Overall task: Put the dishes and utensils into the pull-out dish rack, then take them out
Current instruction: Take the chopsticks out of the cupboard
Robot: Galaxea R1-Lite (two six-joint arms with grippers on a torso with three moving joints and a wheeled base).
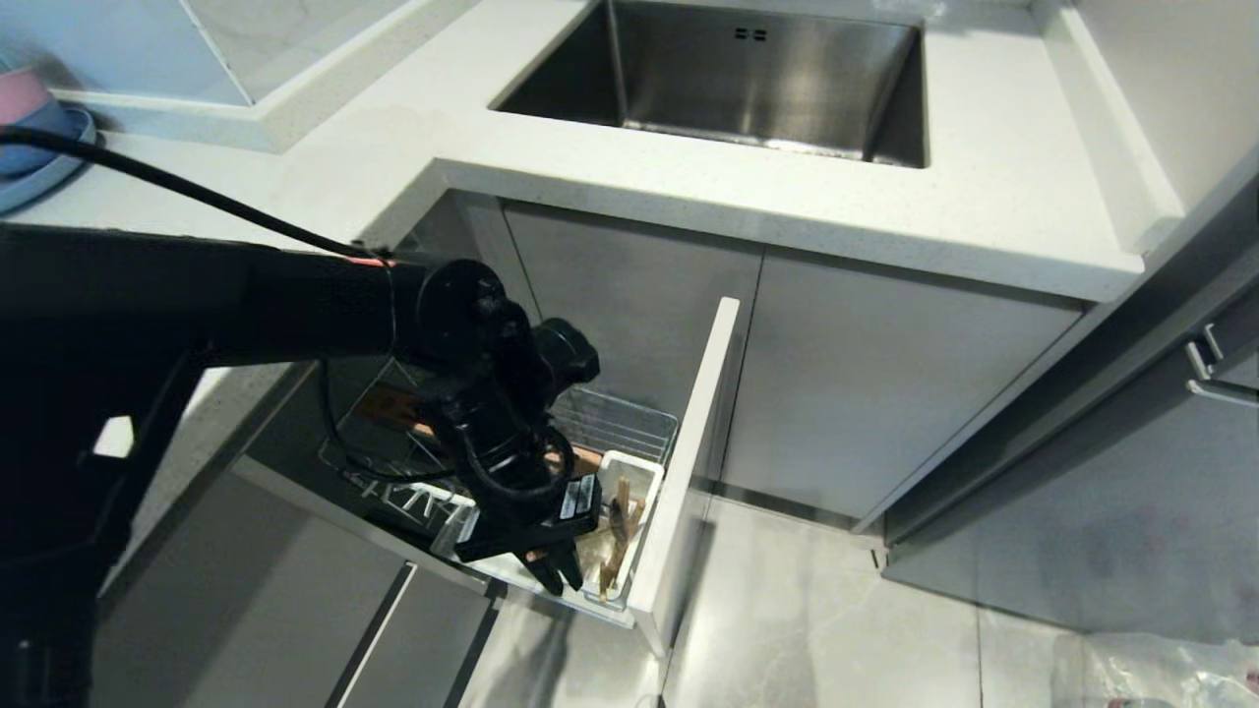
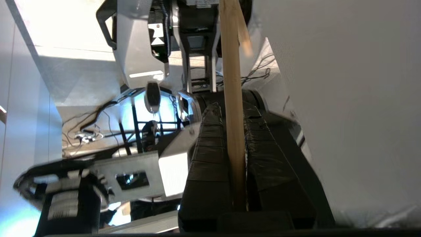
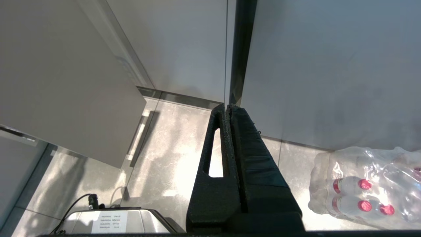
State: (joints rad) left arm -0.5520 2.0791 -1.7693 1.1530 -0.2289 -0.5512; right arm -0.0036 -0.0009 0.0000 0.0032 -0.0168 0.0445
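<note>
Head view: the left claw point(image 1: 551, 560) hangs fingers-down over the white rectangular utensil cup point(image 1: 629, 472) at the front of the chrome wire pull-out dish rack point(image 1: 620, 423).

Left wrist view: it is clamped on the long light wooden chopsticks point(image 2: 232, 98) — long axis along the fingers.

Right wrist view: the right claw point(image 3: 227, 108) — closed, empty — hangs above the floor.

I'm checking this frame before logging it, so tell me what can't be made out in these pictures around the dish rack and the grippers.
- Head view: the left arm covers most of the pull-out dish rack; whether a plate or bowl sits inside cannot be told.
- Head view: the utensil cup contents are small; no spoon can be picked out.
- Left wrist view: the chopsticks in the left gripper run off the frame.
- Right gripper: only in its wrist view.
</note>
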